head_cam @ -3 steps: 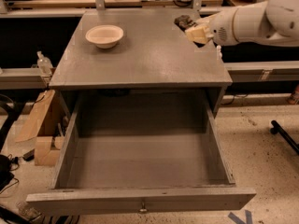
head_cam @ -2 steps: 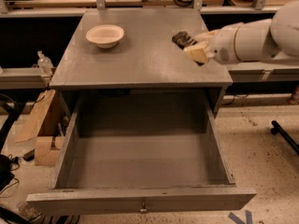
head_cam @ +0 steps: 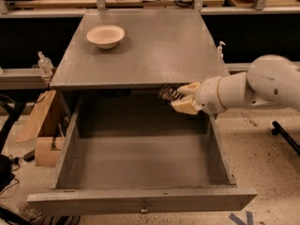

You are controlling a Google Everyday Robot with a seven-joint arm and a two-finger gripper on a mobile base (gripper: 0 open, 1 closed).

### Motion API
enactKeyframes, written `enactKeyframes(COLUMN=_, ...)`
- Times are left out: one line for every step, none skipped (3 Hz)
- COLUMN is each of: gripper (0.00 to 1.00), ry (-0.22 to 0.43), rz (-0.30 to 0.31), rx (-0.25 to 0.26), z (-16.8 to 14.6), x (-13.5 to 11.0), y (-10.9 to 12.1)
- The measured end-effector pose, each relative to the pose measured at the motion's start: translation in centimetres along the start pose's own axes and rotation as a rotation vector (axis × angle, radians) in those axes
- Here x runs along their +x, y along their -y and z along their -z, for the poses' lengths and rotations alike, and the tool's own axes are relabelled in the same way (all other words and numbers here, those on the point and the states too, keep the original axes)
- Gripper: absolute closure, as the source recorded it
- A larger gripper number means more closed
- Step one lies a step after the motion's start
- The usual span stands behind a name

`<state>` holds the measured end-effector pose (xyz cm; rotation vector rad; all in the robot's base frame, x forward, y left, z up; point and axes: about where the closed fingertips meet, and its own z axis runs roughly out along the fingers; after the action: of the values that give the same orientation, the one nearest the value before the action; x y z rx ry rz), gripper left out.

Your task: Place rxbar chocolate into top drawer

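Note:
The top drawer [head_cam: 140, 199] stands pulled fully open below the grey cabinet top, its knob [head_cam: 143, 208] at the front centre. My gripper [head_cam: 180, 100] comes in from the right on a white arm and hangs over the back right of the drawer's open box, just below the front edge of the cabinet top. It is shut on the rxbar chocolate [head_cam: 168, 93], a small dark bar that sticks out to the left from between the cream fingers. The bar is held in the air above the drawer floor.
A cream bowl [head_cam: 106, 35] sits at the back left of the cabinet top [head_cam: 154, 50]. Cardboard boxes [head_cam: 40, 125] and cables lie on the floor at the left. A clear bottle [head_cam: 43, 63] stands on the left shelf. Workbenches run along the back.
My gripper has carried the bar from over the right of the cabinet top forward and down, past its front edge, to above the open drawer.

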<state>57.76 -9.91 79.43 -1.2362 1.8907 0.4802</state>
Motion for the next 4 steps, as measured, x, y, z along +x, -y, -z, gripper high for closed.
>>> enactKeyframes(gripper=1.00, ry=-0.014, rz=-0.015, rx=-0.092, z=-3.2, x=3.2, y=-2.0)
enactKeyframes(gripper=1.00, ry=-0.042, rz=-0.096, rx=-0.122, z=-6.5, x=5.8, y=-1.0)
enactKeyframes(gripper=0.81, ry=-0.046, rz=-0.114, rx=-0.128, z=-6.9, x=5.9, y=-1.0)
enactKeyframes(gripper=0.59, ry=-0.046, rz=-0.113, rx=-0.132, z=-7.1, x=5.9, y=-1.2)
